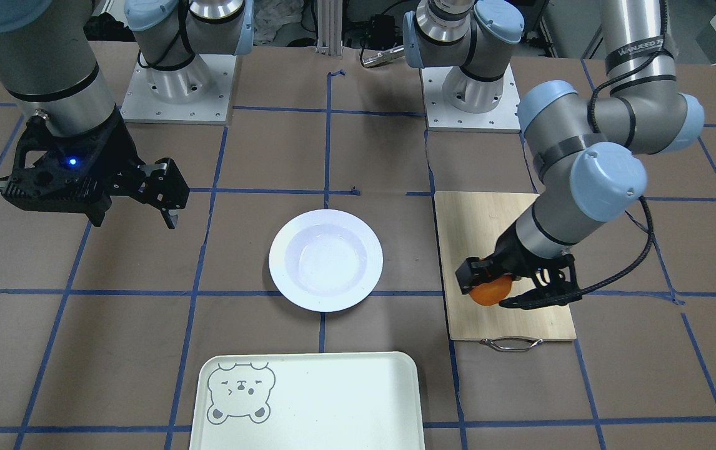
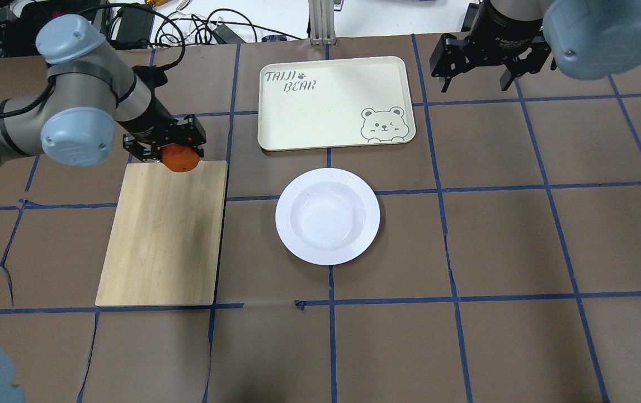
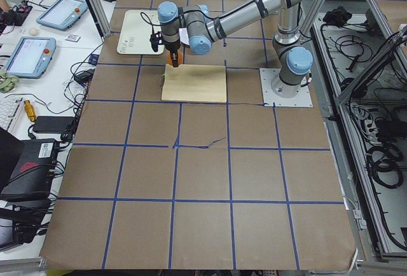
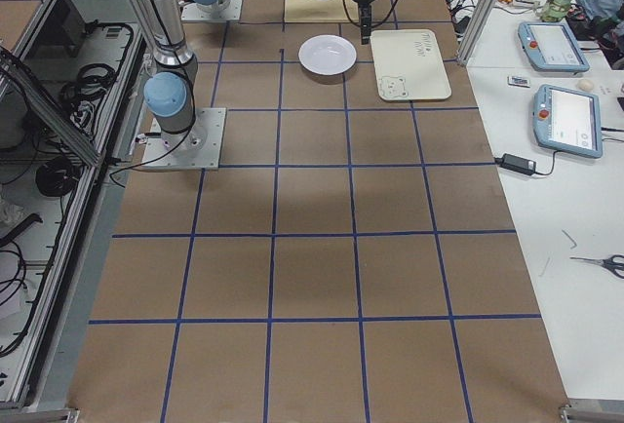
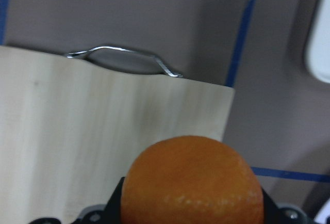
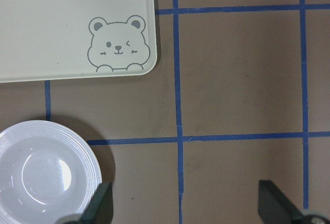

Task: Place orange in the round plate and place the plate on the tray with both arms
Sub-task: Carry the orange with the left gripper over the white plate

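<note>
My left gripper [image 1: 500, 289] is shut on the orange [image 1: 489, 292], at the handle end of a bamboo cutting board [image 1: 489, 231]. In the left wrist view the orange [image 5: 191, 182] fills the lower middle, between the fingers and over the board. It is held clear of the board. The white round plate [image 2: 287, 215] is bare at the table's middle, and the cream tray [image 2: 326, 112] with the bear face lies just beyond it. My right gripper [image 2: 474, 75] hangs open and holds nothing, above the table to the tray's right.
The cutting board [image 2: 164, 240] lies left of the plate, its metal handle [image 5: 124, 56] at the far end. Brown paper with blue tape lines covers the table. Both arm bases [image 1: 177, 87] stand at the robot's edge.
</note>
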